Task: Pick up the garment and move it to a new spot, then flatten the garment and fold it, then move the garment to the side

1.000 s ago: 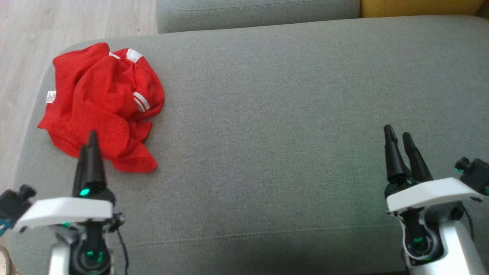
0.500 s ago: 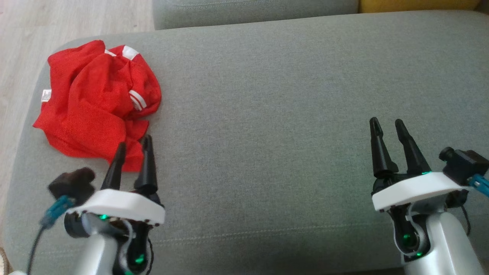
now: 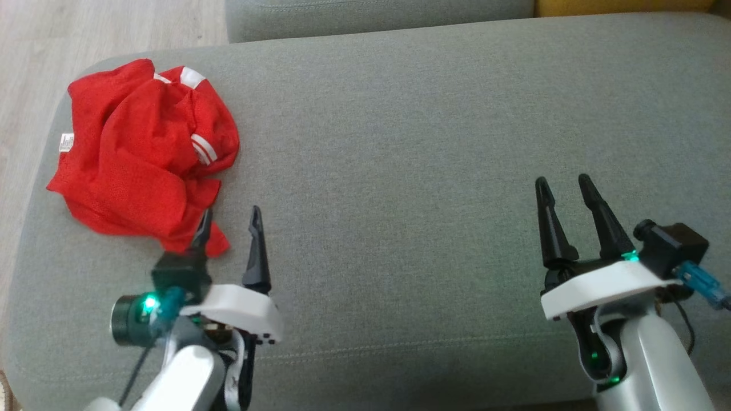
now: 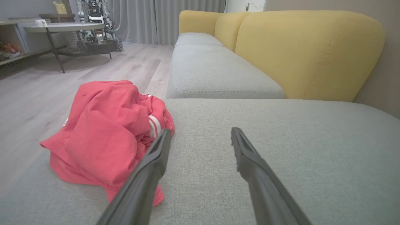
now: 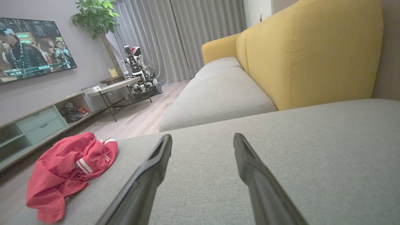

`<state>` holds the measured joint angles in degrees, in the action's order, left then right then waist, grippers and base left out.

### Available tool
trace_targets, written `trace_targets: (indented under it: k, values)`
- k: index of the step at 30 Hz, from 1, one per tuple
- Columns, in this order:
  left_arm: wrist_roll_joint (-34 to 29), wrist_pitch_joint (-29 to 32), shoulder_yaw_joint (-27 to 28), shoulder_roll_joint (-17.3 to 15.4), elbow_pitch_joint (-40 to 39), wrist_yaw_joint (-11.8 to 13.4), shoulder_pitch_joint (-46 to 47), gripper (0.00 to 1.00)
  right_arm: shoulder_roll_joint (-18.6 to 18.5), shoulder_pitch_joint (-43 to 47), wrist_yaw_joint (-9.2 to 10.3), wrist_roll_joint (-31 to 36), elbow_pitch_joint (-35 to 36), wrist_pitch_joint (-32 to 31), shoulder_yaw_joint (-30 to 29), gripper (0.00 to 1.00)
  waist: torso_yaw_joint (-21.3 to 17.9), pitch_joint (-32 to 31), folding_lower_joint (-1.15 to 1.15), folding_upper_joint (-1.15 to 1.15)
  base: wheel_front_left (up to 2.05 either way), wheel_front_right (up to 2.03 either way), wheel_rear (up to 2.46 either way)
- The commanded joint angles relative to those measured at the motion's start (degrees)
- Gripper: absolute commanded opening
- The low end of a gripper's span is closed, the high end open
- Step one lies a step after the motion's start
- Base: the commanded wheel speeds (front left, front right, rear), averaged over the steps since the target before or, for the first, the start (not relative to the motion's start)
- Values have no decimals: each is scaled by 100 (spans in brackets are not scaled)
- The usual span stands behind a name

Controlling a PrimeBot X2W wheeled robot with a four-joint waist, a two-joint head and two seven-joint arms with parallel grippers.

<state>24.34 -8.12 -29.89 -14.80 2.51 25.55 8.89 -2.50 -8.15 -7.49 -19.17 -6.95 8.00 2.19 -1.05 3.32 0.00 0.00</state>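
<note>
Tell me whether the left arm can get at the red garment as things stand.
Probably yes. The left gripper stands open right beside the near edge of the crumpled red garment on the grey sofa cushion, with nothing lying between them.

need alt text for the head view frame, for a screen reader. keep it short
A crumpled red garment with white stripes lies at the far left of a grey sofa cushion. The left gripper is open at the garment's near corner, and the right gripper is open over bare cushion at the right.
</note>
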Motion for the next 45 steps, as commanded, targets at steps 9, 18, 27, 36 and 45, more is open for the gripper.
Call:
trace_targets:
  k: [9, 18, 27, 36, 45]
  values:
    - [-601, -241, -702, -440, -415, 946, 660, 100, -36, -415, 0, 846, 320, 250, 200, 100, -5, 23, 0, 0, 0, 0, 0]
    - [-934, -392, -818, -497, -766, 1331, 684, 100, -37, -470, 0, 1378, 387, 402, 304, 100, -2, 71, 0, 0, 0, 0, 0]
    - [-1044, -525, -390, -237, -992, 1040, 457, 100, -37, -502, 0, 1603, 366, 536, 311, 100, 22, 133, 0, 0, 0, 0, 0]
    - [-1280, -676, 832, 569, -693, -420, -93, 100, -38, -488, 0, 1383, 26, 688, 290, 100, 34, 131, 0, 0, 0, 0, 0]
    - [-1620, -687, 1683, 1078, 43, -1485, -288, 100, -38, -519, 0, 1261, -309, 700, 282, 100, 15, 92, 0, 0, 0, 0, 0]
